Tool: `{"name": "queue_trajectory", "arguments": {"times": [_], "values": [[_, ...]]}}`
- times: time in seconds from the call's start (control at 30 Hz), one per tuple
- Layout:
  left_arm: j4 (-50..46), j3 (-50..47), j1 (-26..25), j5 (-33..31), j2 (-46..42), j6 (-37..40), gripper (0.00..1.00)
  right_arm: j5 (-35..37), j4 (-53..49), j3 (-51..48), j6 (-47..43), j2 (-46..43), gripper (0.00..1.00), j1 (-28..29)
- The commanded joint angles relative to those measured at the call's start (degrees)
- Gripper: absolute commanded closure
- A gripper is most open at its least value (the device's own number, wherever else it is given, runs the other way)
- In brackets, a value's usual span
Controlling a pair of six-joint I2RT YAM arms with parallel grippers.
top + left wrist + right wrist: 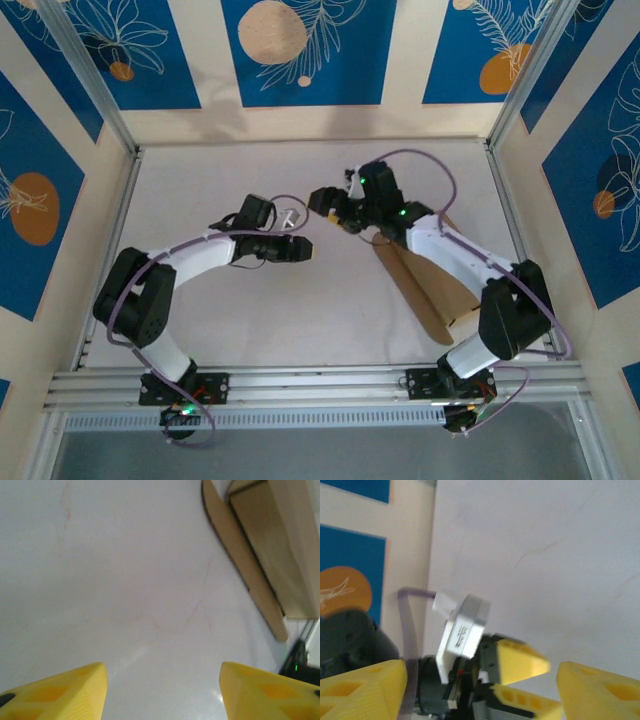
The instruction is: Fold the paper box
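no readable text, one blurred label (pixel 458 635)

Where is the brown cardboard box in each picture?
Top external: the paper box lies at the lower right, partly under the right arm.
Left wrist: it sits in the upper right corner, on the white table.
Right wrist: this camera faces the left tool and the blue wall.
Shared landmark: the yellow left tool, mid-table from above and at the bottom edge in the left wrist view.

A lab test cell: white table (pixel 300 310) enclosed by aluminium rails (pixel 320 378) and blue printed panels (pixel 305 55).
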Motion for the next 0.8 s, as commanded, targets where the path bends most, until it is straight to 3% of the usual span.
{"name": "queue_trajectory", "arguments": {"times": [0.0,0.1,0.2,0.4,0.57,0.77], "values": [[11.03,-3.09,-2.12,-6.07,-2.29,-10.7,0.39,20.32,-24.49,4.9,-14.99,0.93,0.2,-8.27],[15.96,-2.84,-6.55,-11.55,-1.31,-15.05,0.41,24.74,-26.0,2.31,-18.08,2.12,0.23,-16.7],[19.68,-1.95,-9.28,-13.73,1.03,-20.87,0.42,18.48,-28.18,0.34,-20.14,3.48,0.3,-20.07],[29.36,-1.9,-12.11,-13.71,7.88,-28.0,0.41,14.12,-30.7,-5.9,-19.45,5.99,0.43,-20.42],[38.75,-3.02,-12.56,-11.22,12.85,-34.26,0.39,5.36,-27.74,-5.74,-16.16,11.58,0.48,-21.16],[28.84,-1.3,-12.29,-14.09,9.43,-28.3,0.36,-10.48,-16.36,-6.01,-2.01,13.71,0.48,-16.82]]}}
